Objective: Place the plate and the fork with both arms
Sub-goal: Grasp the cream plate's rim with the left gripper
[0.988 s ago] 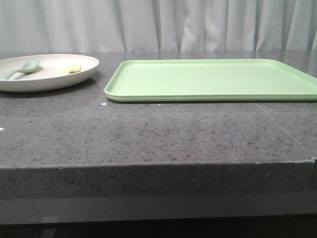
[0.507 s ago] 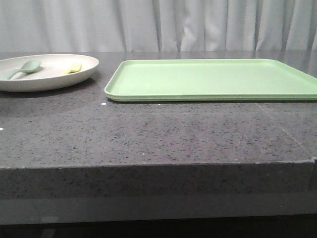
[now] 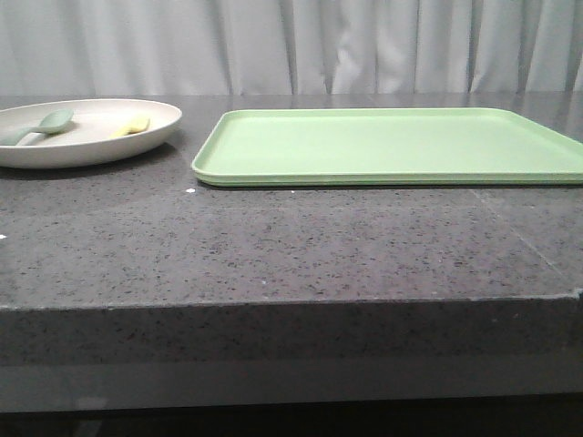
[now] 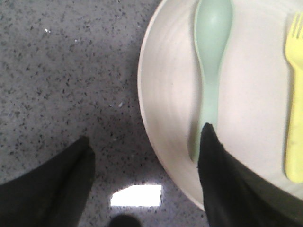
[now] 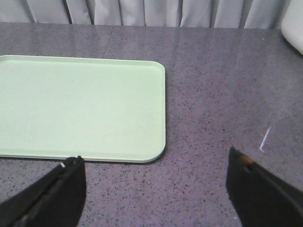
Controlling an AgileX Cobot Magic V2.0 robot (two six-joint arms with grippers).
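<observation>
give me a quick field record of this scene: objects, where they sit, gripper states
plate: on the dark speckled table, left of the tray
fork: yellow, lying in the plate beside the spoon
spoon: pale green, lying in the plate
tray: light green, rectangular, nothing on it
left gripper: open, above the plate's rim, one finger over the table, the other over the plate
right gripper: open, above the table near the tray's corner, holding nothing
</observation>
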